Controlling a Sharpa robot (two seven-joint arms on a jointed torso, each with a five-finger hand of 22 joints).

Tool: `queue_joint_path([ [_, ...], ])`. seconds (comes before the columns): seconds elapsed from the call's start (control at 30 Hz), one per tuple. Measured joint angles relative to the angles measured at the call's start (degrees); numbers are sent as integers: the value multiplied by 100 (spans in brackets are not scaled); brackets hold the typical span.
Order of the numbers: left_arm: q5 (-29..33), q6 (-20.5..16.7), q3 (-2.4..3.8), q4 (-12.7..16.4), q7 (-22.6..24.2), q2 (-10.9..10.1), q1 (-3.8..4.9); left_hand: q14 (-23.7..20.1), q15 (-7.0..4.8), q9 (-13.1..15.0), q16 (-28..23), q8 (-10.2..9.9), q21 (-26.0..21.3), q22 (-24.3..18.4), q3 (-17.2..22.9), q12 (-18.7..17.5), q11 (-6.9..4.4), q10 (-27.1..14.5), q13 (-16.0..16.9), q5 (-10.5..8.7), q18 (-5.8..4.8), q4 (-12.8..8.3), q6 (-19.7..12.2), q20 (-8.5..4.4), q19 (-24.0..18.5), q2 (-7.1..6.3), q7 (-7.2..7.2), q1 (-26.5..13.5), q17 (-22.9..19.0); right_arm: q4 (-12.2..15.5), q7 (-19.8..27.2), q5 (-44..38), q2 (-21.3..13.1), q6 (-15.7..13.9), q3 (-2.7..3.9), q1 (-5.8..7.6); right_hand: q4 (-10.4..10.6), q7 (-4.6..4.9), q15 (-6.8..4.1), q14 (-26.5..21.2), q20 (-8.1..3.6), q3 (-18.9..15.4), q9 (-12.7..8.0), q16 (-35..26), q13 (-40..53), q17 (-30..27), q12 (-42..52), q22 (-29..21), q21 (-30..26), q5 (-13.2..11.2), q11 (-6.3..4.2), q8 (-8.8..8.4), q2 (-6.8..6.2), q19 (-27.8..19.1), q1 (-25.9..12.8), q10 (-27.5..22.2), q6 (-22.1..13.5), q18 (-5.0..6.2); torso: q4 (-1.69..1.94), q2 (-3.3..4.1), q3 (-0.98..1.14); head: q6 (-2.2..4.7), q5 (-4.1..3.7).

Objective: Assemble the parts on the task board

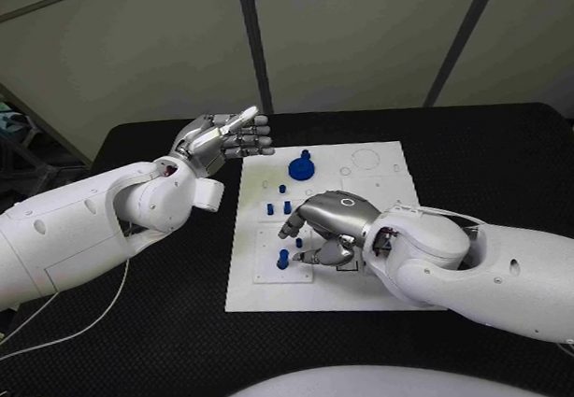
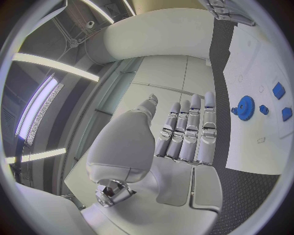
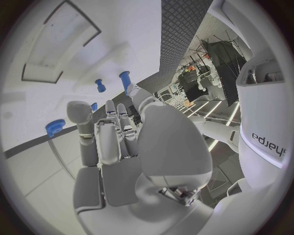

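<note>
- The white task board (image 1: 377, 289) lies in the middle of the black table (image 1: 501, 170).
- The left hand (image 1: 225, 135) is up off the table, just beside the board's far left corner. Its fingers (image 2: 190, 129) are straight and pressed together, and it holds nothing.
- The right hand (image 1: 325, 223) is well above the middle of the board, fingers curled down. It pinches no part.
- A blue gear (image 1: 302, 167) sits near the board's far edge.
- Small blue pegs (image 1: 280, 206) stand on the board's left side.

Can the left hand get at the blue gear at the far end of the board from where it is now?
Probably yes. The left hand is raised beside the task board, holding nothing, and nothing lies between it and the blue gear; the right hand works nearer.
</note>
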Motion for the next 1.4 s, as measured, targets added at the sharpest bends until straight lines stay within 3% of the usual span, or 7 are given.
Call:
queue_joint_path([
  [0.23, 24, 28, 0, -72, 16, 56, -61, 52, -10, 0, -78, 0, 0, -42, 0, 0, 0, 0, 0, 0, 1, 0, 16, 0, 0, 31, -16, 31, -6, 334, 141, 316, -651, -500, 23, 4, 24, 80, 0, 0, -19, -36, 19, -100, 24, -132, 282, -24, -29, 1, -60, 20, 66, -19, 66, 214, 122, 1, -19, -19, 0, 85, -121],
  [0.4, 76, 34, -2, -159, 32, 90, -131, 75, -10, 0, -114, 0, 0, -67, 0, -26, -8, 31, 0, 0, 0, -32, 16, 20, 20, 31, -16, 31, -6, 607, 163, 946, -1365, -583, 190, 39, 129, 102, -14, -14, -63, -75, 59, -100, 85, -108, 585, 58, -9, 34, -110, 143, 67, 24, 66, 712, 418, 0, -58, -55, 0, 126, -181],
  [0.6, 143, 34, -5, -226, 52, 112, -167, 94, -11, 0, -167, 0, 0, -92, 0, -27, 1, 40, 0, 0, 0, -32, 16, 0, 41, 31, -16, 31, -5, 956, -69, 1422, -2169, -497, 243, 42, 513, -105, -209, -21, -209, -409, 115, 119, 399, 229, 1119, 446, 273, 233, -334, 337, -58, 279, -398, 1517, 766, 1, -98, -97, 2, 111, -274],
  [0.73, 172, 34, -4, -245, 60, 122, -181, 112, -29, 0, -182, 0, 0, -99, 0, -27, 1, 40, 0, 0, 0, -32, 16, 0, 41, 31, -15, 31, -5, 1115, -454, 1571, -2525, -419, 247, 41, 1019, -265, -346, -12, -353, -948, 230, 418, 1413, 501, 2235, 898, 581, 1035, -500, 558, -174, 566, -844, 1926, 965, -14, -115, -111, 0, 105, -347],
  [0.87, 193, 34, -4, -256, 64, 132, -183, 132, -9, 0, -182, 0, 0, -105, 15, -27, 1, 40, 0, 0, 0, -47, 16, 0, 40, 31, -16, 31, -10, 1254, -882, 1658, -2676, -360, 250, 39, 1360, -345, -413, -20, -415, -1646, 495, 737, 5416, 514, 5648, 1280, 839, 1182, -554, 859, -33, 740, -807, 2282, 970, -93, -134, -115, -1, 99, -378],
  [0.97, 201, 34, -5, -256, 65, 140, -186, 132, -9, 0, -182, 0, 0, -105, 15, -27, 1, 40, 0, 0, 0, -47, 16, 0, 40, 31, -16, 31, -10, 1283, -1154, 1690, -2680, -324, 250, 34, 1367, -374, -413, -20, -438, -2125, 736, 871, 6866, 514, 6790, 1459, 954, 1233, -573, 1072, 188, 814, -781, 2404, 850, -183, -138, -118, -1, 87, -406],
  [1.4, 220, 34, -8, -244, 67, 122, -187, 131, -9, 0, -213, 0, 0, -115, 15, -27, 2, 40, 0, 0, 0, -47, 15, 0, 40, 31, -15, 31, -10, 1086, -2073, 1731, -2286, -201, 219, -161, 1417, -326, -412, -21, -409, -2504, 951, 965, 7094, 513, 7166, 1697, 1082, 1207, -554, 1214, 232, 884, -1006, 2543, 714, -182, -121, -119, -8, 62, -426],
])
